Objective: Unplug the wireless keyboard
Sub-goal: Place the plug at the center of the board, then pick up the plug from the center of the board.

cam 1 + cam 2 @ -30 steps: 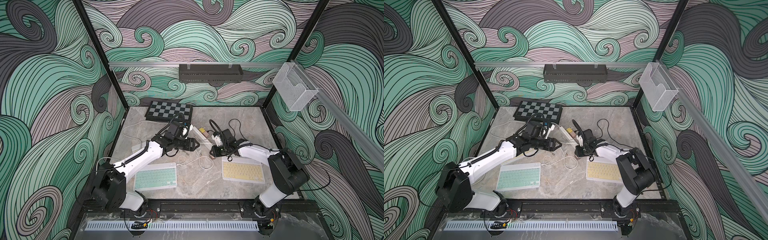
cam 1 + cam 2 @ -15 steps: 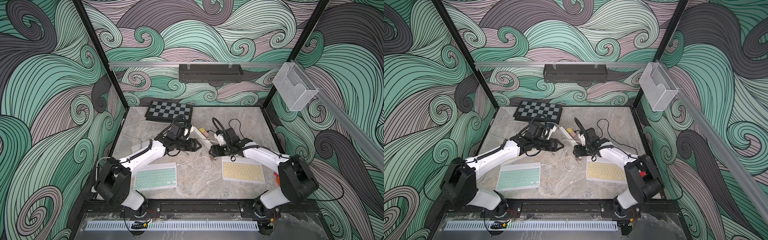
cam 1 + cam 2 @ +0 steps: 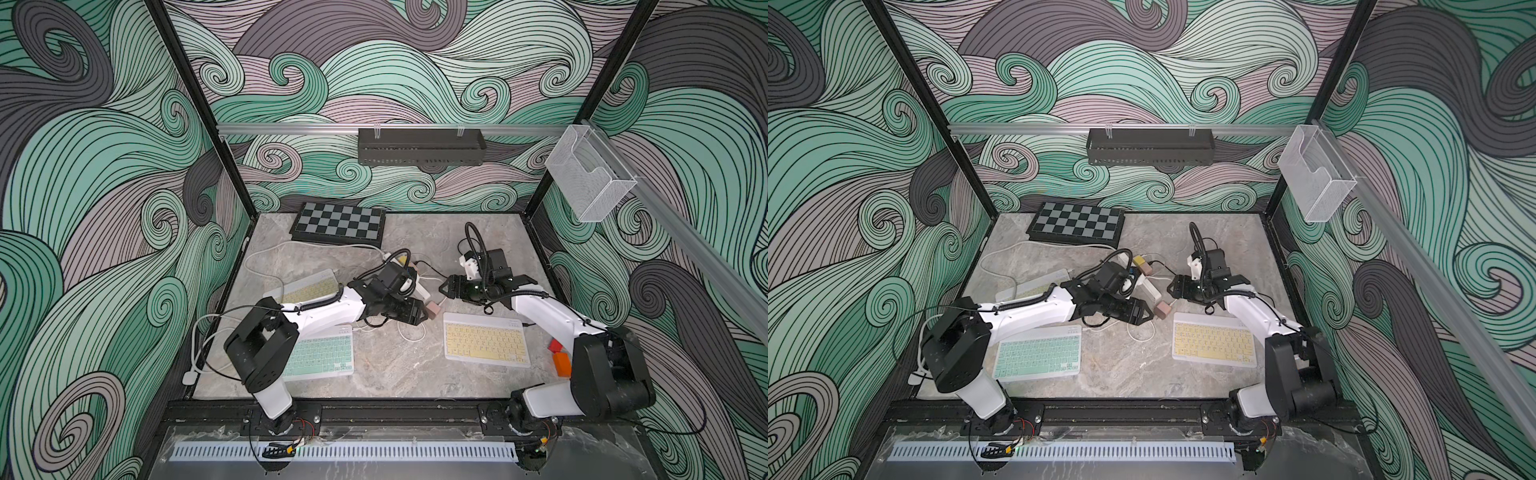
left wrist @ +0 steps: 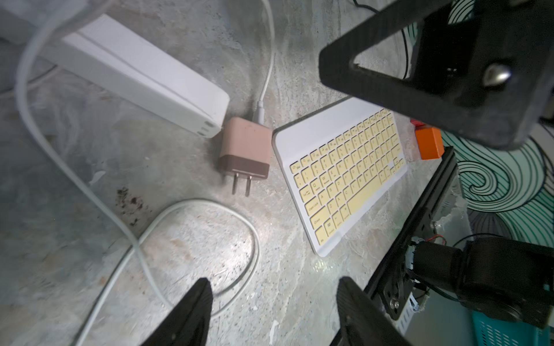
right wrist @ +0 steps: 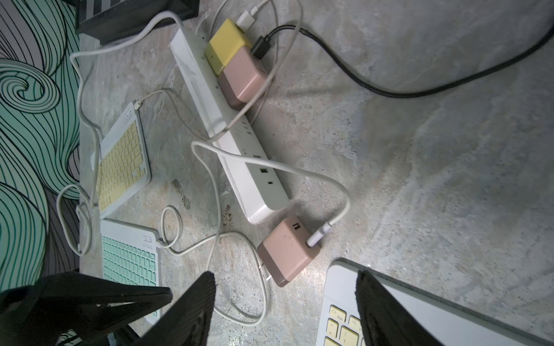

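The pink cube-shaped charger plug [image 5: 286, 251] lies loose on the grey marbled counter [image 5: 419, 179], prongs bare, just beside the end of the white power strip [image 5: 239, 155]. Its white cable [image 5: 299, 170] loops toward the mint-green wireless keyboard [image 5: 129, 260]. The left hand [image 4: 273, 281] and the right hand [image 5: 285, 274] are both spread, holding nothing.

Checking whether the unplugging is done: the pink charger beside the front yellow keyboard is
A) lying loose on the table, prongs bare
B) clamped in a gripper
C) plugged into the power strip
A: the pink charger lies on the table, prongs bare, beside the power strip.
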Available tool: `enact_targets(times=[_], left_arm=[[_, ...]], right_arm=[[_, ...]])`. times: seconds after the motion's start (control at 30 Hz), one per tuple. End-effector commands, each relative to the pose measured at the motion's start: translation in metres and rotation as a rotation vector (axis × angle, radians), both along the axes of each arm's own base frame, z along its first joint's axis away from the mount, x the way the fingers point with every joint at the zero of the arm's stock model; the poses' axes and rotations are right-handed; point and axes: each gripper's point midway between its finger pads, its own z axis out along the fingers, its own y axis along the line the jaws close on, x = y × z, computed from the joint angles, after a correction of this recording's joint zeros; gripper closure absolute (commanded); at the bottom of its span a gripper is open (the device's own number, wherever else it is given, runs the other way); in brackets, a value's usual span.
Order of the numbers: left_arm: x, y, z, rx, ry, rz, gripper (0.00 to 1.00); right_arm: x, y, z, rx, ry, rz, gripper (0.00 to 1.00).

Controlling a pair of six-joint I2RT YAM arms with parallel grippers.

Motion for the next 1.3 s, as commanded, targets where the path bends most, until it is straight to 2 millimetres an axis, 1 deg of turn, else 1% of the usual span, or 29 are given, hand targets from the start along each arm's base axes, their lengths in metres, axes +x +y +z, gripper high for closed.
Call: enact_targets(times=[0.0, 0.17, 0.23, 0.37, 0.5, 0.63, 0.8, 0.87, 1.07, 1.2, 1.23, 1.27], left_arm=[[0.013, -0.009, -0.004, 0.113, -0.105, -0.022, 0.33], [0.030, -0.020, -0.029, 0.242, -0.154, -0.058, 0.31], [0.035, -0.022, -0.036, 0.268, -0.176, -0.059, 0.28], [0.043, -0.029, -0.044, 0.285, -0.202, -0.061, 0.25], [0.049, -0.036, -0.055, 0.307, -0.214, -0.071, 0.25], [0.048, -0.047, -0.064, 0.305, -0.212, -0.110, 0.26], [0.053, -0.046, -0.074, 0.353, -0.224, -0.101, 0.26], [0.056, -0.046, -0.078, 0.366, -0.226, -0.098, 0.28], [0.057, -0.046, -0.084, 0.381, -0.233, -0.097, 0.41], [0.057, -0.049, -0.085, 0.377, -0.245, -0.100, 0.41], [0.057, -0.050, -0.084, 0.381, -0.251, -0.100, 0.42], [0.058, -0.051, -0.084, 0.383, -0.254, -0.098, 0.45]], right_arm=[[0.000, 0.003, 0.007, 0.085, -0.013, -0.028, 0.26], [0.001, -0.006, 0.007, 0.101, -0.018, -0.059, 0.27], [0.002, -0.009, 0.009, 0.108, -0.023, -0.067, 0.27], [0.004, -0.015, 0.010, 0.118, -0.030, -0.083, 0.27], [0.004, -0.016, 0.009, 0.140, -0.027, -0.089, 0.27], [0.004, -0.016, 0.008, 0.149, -0.021, -0.084, 0.30], [0.004, -0.017, 0.008, 0.155, -0.023, -0.085, 0.30], [0.005, -0.016, 0.008, 0.160, -0.021, -0.085, 0.30], [0.004, -0.015, 0.006, 0.171, -0.016, -0.082, 0.31], [0.003, -0.015, 0.005, 0.175, -0.015, -0.083, 0.31], [0.003, -0.015, 0.004, 0.175, -0.012, -0.085, 0.31], [0.002, -0.015, 0.004, 0.177, -0.010, -0.085, 0.31]])
